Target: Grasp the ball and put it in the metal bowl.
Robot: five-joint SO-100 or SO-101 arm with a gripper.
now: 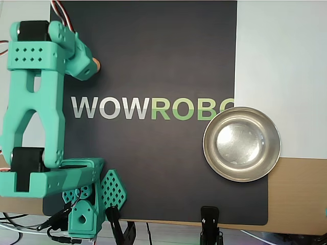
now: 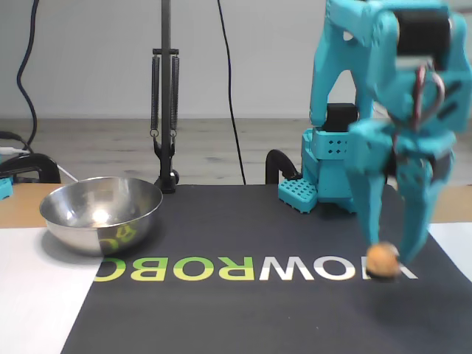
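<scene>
Mat reads "WOWROBO". Fingers pinch the ball, above the W end; clear mat between it and the metal bowl.

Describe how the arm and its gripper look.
The arm is turquoise printed plastic, with rows of small round holes in some panels, black servo blocks at the joints and red, white and black wires near the wrist. The gripper has two long tapering turquoise fingers.
</scene>
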